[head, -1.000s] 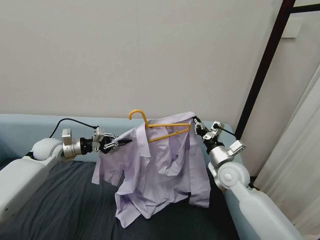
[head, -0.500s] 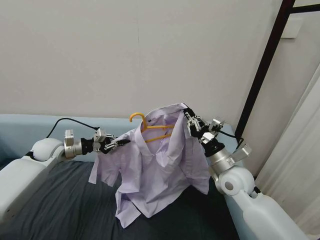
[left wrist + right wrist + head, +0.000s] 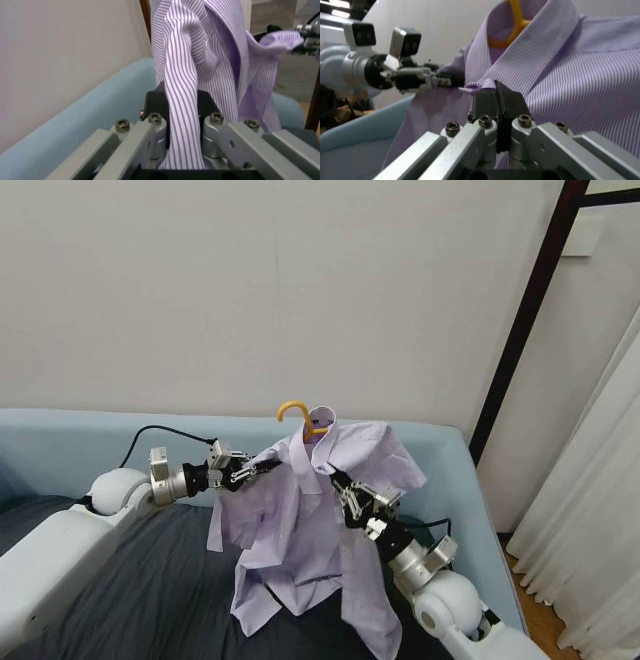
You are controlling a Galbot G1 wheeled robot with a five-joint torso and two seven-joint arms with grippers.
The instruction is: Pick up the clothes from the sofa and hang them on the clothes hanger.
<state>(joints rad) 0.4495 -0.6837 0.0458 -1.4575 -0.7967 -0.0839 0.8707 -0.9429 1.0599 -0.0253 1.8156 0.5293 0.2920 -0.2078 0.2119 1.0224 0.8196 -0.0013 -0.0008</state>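
Note:
A purple striped shirt (image 3: 300, 530) hangs on a yellow hanger (image 3: 293, 410) held up above the sofa (image 3: 440, 445). My left gripper (image 3: 260, 469) is shut on the shirt's shoulder fabric; the left wrist view shows the cloth (image 3: 185, 75) pinched in that gripper (image 3: 182, 110). At the front of the shirt, my right gripper (image 3: 338, 482) is shut on the front edge just below the collar. The right wrist view has this gripper (image 3: 495, 96) clamped on the front edge, with the hanger's hook (image 3: 512, 26) above and the left gripper (image 3: 437, 80) beyond.
The light blue sofa has a dark grey seat (image 3: 120, 590) under the shirt's hanging tail. A black rack pole (image 3: 525, 320) rises at the right against the wall, and white curtains (image 3: 590, 530) hang beside it.
My right gripper has swung from the shirt's right shoulder leftward and down to its front, drawing the panel across. The hanger and left gripper have shifted slightly right, and the shirt now drapes narrower.

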